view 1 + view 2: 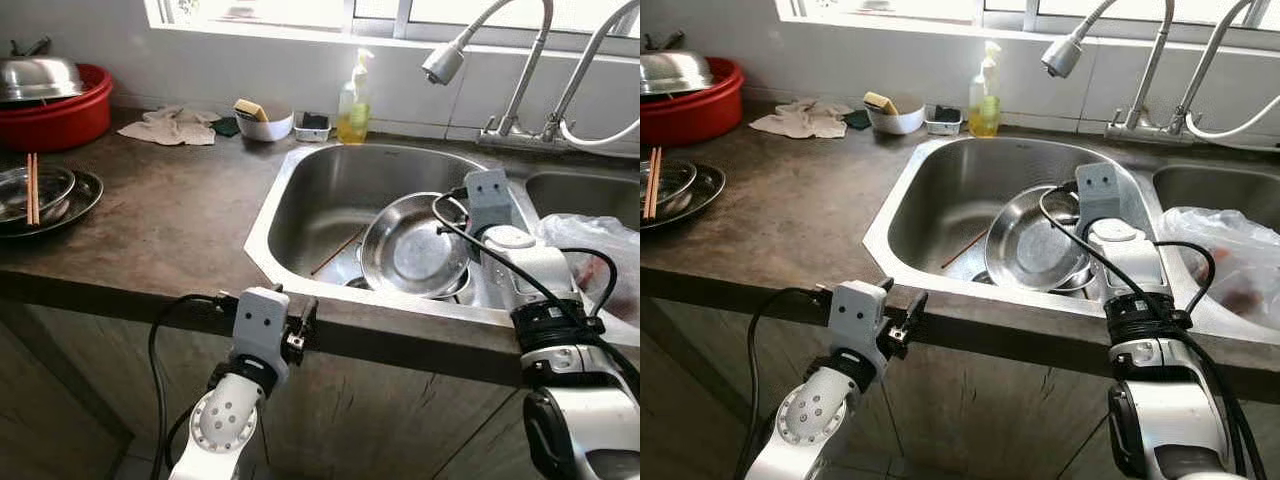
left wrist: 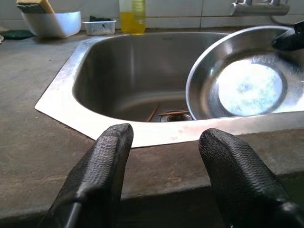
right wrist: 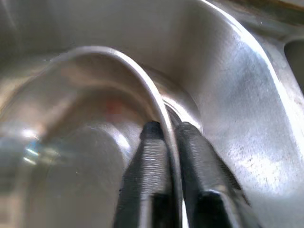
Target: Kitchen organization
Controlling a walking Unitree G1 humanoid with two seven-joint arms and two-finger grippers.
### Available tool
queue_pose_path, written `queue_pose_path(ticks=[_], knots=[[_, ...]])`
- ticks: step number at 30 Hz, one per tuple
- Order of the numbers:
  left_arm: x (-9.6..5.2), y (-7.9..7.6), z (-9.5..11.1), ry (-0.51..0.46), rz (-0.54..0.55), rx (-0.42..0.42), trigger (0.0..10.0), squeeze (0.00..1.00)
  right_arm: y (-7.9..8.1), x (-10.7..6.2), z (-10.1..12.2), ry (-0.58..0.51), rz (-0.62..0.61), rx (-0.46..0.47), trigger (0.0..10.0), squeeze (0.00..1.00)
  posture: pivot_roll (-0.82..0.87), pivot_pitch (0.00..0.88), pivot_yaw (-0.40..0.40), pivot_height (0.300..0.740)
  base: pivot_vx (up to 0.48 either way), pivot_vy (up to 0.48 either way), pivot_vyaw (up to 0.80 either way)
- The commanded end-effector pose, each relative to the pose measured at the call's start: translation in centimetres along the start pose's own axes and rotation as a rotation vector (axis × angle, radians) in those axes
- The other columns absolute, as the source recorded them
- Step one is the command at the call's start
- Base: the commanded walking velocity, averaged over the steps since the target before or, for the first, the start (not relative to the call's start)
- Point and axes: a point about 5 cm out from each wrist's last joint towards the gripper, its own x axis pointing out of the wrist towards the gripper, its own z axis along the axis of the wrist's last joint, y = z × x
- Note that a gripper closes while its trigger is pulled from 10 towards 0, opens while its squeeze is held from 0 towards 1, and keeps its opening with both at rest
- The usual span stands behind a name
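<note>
right gripper (image 3: pixel 164 130) pinching bowl (image 1: pixel 412 246) rim, centre right in sink (image 1: pixel 300 190); stiff, light, likely slippery. left gripper (image 2: pixel 164 142) spread, idle.

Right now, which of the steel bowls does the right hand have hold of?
The shiny steel bowl tilted up in the left sink basin: the right hand pinches its rim. The steel bowl with chopsticks sits on the counter, far left.

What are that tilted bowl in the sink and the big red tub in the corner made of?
The bowl, pinched at its rim by the right gripper, looks like polished stainless steel: thin-walled, silvery, mirroring the window light. The sink looks like the same metal with a duller brushed finish. The red tub is probably plastic: solid colour, soft sheen, thick rolled rim.
</note>
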Motion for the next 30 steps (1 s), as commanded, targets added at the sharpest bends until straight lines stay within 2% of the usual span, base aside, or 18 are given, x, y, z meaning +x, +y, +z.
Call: queue_pose_path(ticks=[1,7,8,13,14,20,22,25,27,28,30], knots=[[-0.2,-0.1,0.3,-0.005,-0.001,0.005,10.0,0.0,-0.3,-0.1,1.0,-0.026,-0.002,0.01,10.0,1.0,0.01,0.083,-0.082,0.74,0.0,0.0,0.0],[0.0,0.0,0.3,-0.003,-0.001,0.006,10.0,0.0,-0.1,-0.4,1.1,-0.051,0.002,0.026,10.0,1.0,0.01,0.071,-0.08,0.74,0.0,0.0,0.0],[0.1,0.0,0.2,-0.003,-0.002,0.007,10.0,0.0,0.0,-0.7,0.9,-0.062,-0.006,0.021,10.0,0.0,0.01,0.065,-0.076,0.74,0.0,0.0,0.0],[0.2,-0.1,0.3,-0.008,-0.004,0.01,10.0,0.0,0.2,-1.8,1.1,-0.142,-0.004,0.029,10.0,0.0,0.01,0.053,-0.076,0.74,0.0,0.0,0.0],[0.3,0.0,0.3,-0.01,-0.004,0.011,10.0,0.0,0.4,-2.7,1.5,-0.212,0.006,0.069,10.0,0.0,0.01,0.042,-0.075,0.74,0.0,0.0,0.0],[0.6,0.2,0.3,-0.015,-0.004,0.014,10.0,0.0,0.8,-5.7,1.6,-0.356,0.027,0.101,10.0,0.0,0.0,0.022,-0.069,0.74,0.0,0.0,0.0],[0.7,0.3,0.3,-0.019,-0.008,0.016,10.0,0.0,1.6,-7.3,0.7,-0.387,0.06,0.102,10.0,0.0,-0.01,0.015,-0.063,0.74,0.0,0.0,0.0],[0.7,0.3,0.3,-0.022,-0.014,0.016,10.0,0.0,2.7,-8.7,-1.2,-0.393,0.101,0.072,10.0,0.0,-0.01,0.001,-0.055,0.74,0.0,0.0,0.0],[0.8,0.3,0.3,-0.024,-0.017,0.015,10.0,0.0,3.3,-9.0,-2.2,-0.376,0.127,0.047,10.0,0.0,-0.02,0.0,-0.052,0.74,0.0,0.0,0.0],[0.8,0.2,0.2,-0.025,-0.026,0.015,10.0,0.0,3.7,-9.5,-3.4,-0.358,0.136,0.046,10.0,0.0,-0.02,0.0,-0.048,0.74,0.0,0.0,0.0],[0.7,0.1,0.2,-0.024,-0.032,0.015,10.0,0.0,4.0,-9.8,-4.3,-0.335,0.124,0.073,10.0,0.0,-0.02,0.0,-0.047,0.74,0.0,0.0,0.0]])
